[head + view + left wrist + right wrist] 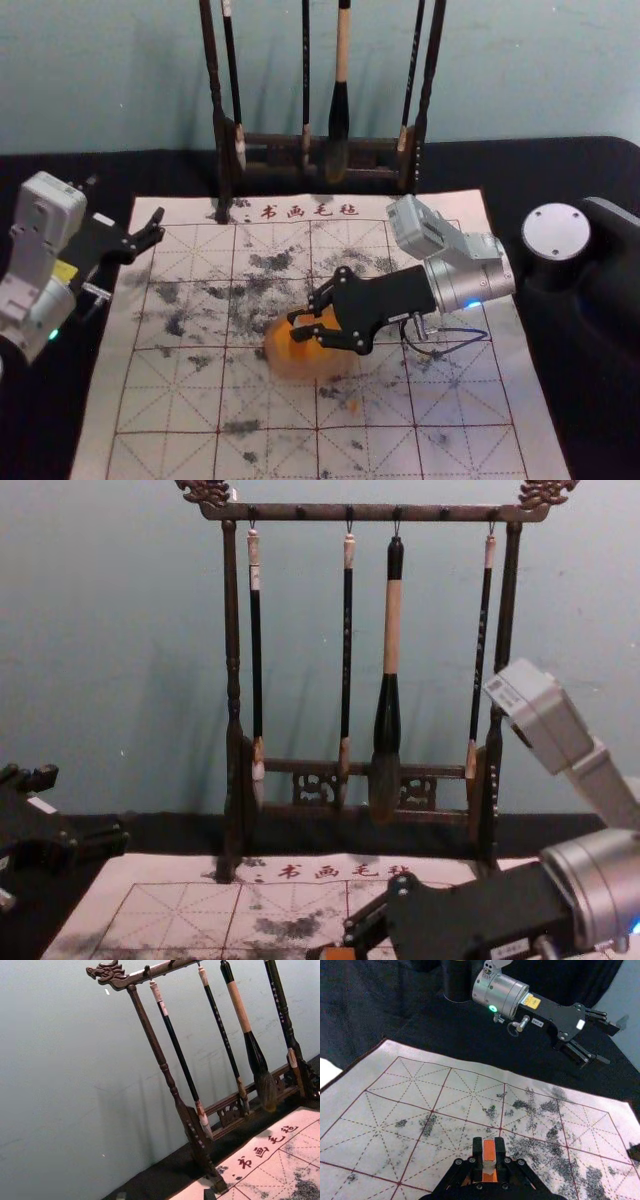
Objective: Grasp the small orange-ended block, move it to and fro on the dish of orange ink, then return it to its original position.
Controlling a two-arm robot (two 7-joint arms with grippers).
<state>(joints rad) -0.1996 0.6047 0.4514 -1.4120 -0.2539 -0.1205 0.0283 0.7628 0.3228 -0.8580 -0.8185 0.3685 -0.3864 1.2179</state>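
Observation:
My right gripper (297, 326) reaches in from the right over the round, translucent dish of orange ink (290, 368). In the right wrist view, my right gripper (489, 1152) is shut on the small block (489, 1149), which shows an orange face and a whitish part between the fingers. The block's orange end (338, 953) also shows at the bottom of the chest view. Whether it touches the ink cannot be told. My left gripper (158, 225) stands open and idle off the mat's left edge; its fingertips (209, 1194) peek in at the left wrist view's bottom.
A cream felt mat (170, 400) with a red grid and dark ink smudges lies on the black-covered table (90, 170). Behind it stands a dark wooden rack (232, 660) with several hanging brushes (390, 630). A black cylinder with a silver top (556, 232) is at the right.

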